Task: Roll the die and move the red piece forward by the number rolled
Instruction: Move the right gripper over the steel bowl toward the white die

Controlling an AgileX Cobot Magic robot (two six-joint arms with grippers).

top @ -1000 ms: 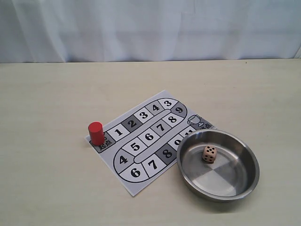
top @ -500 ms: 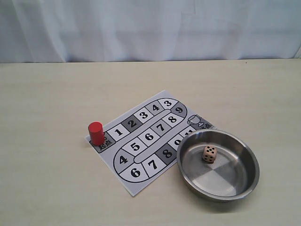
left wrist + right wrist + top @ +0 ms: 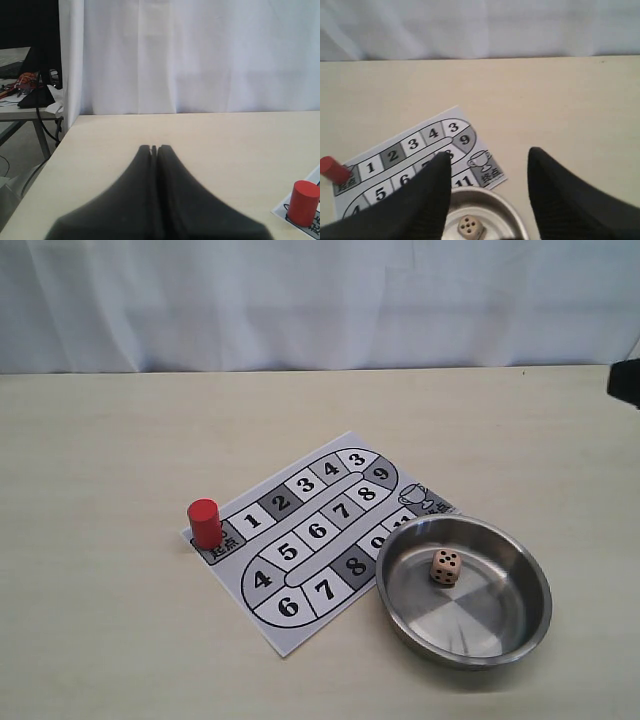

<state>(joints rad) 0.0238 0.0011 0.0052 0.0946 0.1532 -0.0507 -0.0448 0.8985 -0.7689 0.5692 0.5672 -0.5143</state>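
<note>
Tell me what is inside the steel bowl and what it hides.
Inside the steel bowl lies only the die. The bowl overlaps a corner of the game board, partly hiding the squares there. Nothing beneath the bowl can be seen.

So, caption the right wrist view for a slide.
Open right gripper frames the die in the bowl overlapping the board.

Bright even light, soft shadows, sheen on steel bowl (image 3: 492,618), left hand (image 3: 154,148) out of focus
</note>
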